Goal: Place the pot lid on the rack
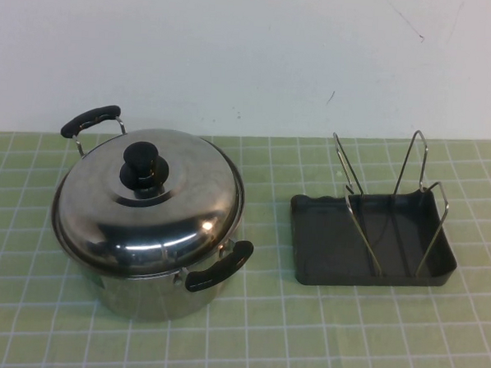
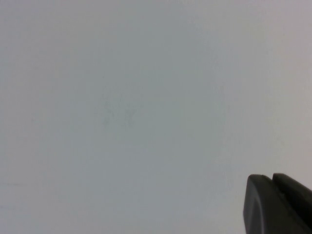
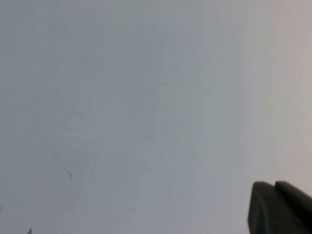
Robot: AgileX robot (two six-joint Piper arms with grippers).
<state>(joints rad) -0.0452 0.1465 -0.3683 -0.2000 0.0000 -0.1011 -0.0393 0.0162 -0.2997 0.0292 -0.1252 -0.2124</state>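
Note:
The pot lid [image 1: 158, 204], shiny steel with a black knob [image 1: 144, 165], sits on the steel pot [image 1: 162, 291] at the table's left. The rack [image 1: 370, 240], a dark grey tray with upright wire loops [image 1: 355, 210], stands empty to the right of the pot. Neither arm shows in the high view. My left gripper [image 2: 272, 176] shows only in the left wrist view, its two dark fingers pressed together against a blank white wall. My right gripper [image 3: 274, 184] shows the same way in the right wrist view, shut and empty.
The pot has two black handles, one at the back left [image 1: 91, 120] and one at the front right [image 1: 219, 266]. A green tiled mat [image 1: 287, 335] covers the table. A white wall [image 1: 252, 52] stands behind it.

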